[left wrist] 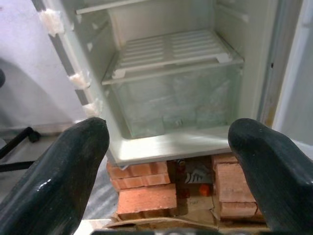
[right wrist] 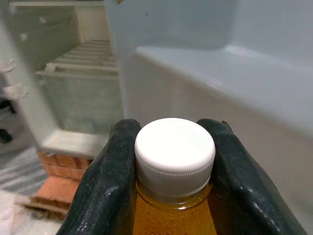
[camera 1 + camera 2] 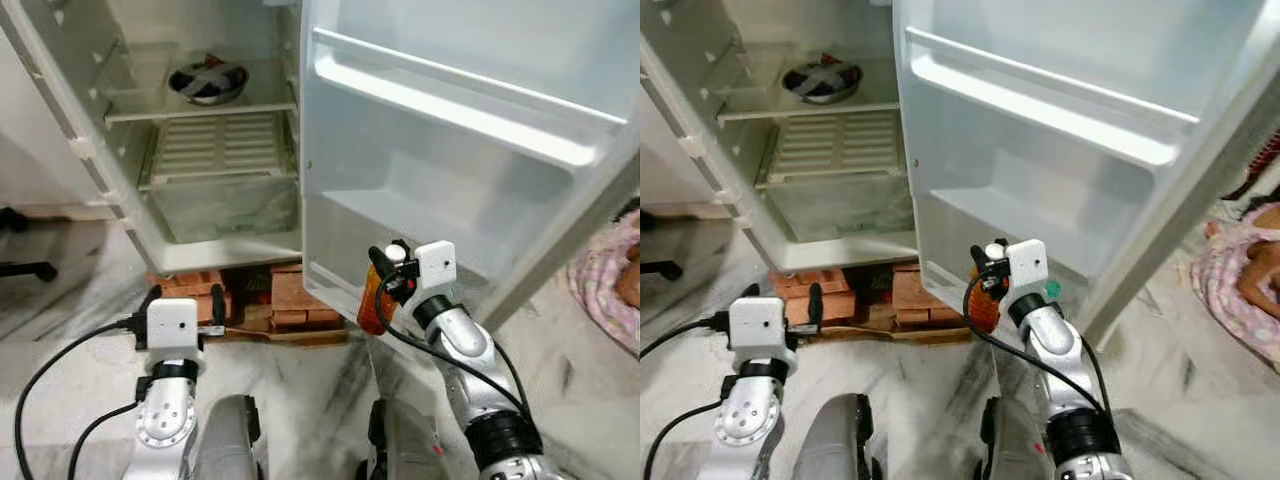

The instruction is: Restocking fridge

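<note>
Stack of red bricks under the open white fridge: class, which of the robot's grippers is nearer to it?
Left. The left gripper hovers open just before the stack of red bricks; the right gripper holds an amber bottle by the door.

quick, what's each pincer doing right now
left pincer: open, holding nothing, facing the fridge
right pincer: closed on a bottle by its white cap

A home: open fridge (image 3: 220,150) propped on bricks (image 3: 290,300), marble floor (image 3: 90,310).
</note>
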Controlling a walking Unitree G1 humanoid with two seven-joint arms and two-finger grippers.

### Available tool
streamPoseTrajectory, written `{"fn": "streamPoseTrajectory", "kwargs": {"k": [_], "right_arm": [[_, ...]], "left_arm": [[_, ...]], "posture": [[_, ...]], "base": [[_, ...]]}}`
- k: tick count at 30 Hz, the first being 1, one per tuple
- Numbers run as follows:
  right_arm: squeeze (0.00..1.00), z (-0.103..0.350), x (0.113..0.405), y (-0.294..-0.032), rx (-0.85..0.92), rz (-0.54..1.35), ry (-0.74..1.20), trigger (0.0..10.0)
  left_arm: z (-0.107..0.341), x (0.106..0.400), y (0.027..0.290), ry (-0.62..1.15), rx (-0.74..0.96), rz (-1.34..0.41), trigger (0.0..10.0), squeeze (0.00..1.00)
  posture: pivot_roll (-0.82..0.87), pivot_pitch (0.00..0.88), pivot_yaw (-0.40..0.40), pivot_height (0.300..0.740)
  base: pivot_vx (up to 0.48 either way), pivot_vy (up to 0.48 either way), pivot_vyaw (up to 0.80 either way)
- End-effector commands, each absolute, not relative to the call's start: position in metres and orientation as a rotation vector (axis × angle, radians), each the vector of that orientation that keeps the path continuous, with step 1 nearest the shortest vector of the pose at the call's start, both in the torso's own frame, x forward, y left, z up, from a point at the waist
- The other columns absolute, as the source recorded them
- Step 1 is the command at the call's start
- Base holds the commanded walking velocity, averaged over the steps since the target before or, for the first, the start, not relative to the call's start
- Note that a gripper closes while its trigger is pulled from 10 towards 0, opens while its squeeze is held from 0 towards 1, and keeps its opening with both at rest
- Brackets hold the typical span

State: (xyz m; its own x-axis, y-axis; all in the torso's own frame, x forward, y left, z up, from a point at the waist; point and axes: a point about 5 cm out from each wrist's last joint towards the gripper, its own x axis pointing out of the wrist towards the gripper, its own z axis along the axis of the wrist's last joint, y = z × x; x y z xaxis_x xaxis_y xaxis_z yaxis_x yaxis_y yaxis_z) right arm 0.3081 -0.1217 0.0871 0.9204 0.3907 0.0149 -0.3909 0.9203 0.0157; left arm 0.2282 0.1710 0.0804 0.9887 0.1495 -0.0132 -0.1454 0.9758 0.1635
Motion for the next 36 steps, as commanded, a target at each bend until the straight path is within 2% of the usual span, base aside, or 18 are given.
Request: {"fn": "streamPoseTrajectory", "kwargs": {"k": [1, 5, 26, 36], "right_arm": [[0.00, 0.0887, 0.3084, -0.1217, 0.014, 0.409, -0.021, 10.0], [0.00, 0.0898, 0.3090, -0.1207, 0.021, 0.414, -0.027, 10.0], [0.00, 0.0934, 0.3095, -0.1198, 0.000, 0.418, -0.054, 10.0], [0.00, 0.0963, 0.3123, -0.1196, 0.000, 0.414, -0.061, 10.0]], "left_arm": [[0.0794, 0.2263, 0.1716, 0.035, 0.164, 0.154, 10.0, 0.00], [0.0799, 0.2262, 0.1712, 0.035, 0.163, 0.156, 10.0, 0.00], [0.0814, 0.2204, 0.1733, 0.024, 0.149, 0.143, 10.0, 0.00], [0.0839, 0.2239, 0.1722, 0.011, 0.139, 0.134, 10.0, 0.00]], "posture": [[0.02, 0.107, -0.009, 0.554], [0.03, 0.113, -0.011, 0.530], [0.02, 0.115, 0.001, 0.530], [0.02, 0.124, -0.004, 0.530]], "base": [[0.000, 0.000, 0.00], [0.000, 0.000, 0.00], [0.000, 0.000, 0.00], [0.279, 0.000, 0.00]]}}
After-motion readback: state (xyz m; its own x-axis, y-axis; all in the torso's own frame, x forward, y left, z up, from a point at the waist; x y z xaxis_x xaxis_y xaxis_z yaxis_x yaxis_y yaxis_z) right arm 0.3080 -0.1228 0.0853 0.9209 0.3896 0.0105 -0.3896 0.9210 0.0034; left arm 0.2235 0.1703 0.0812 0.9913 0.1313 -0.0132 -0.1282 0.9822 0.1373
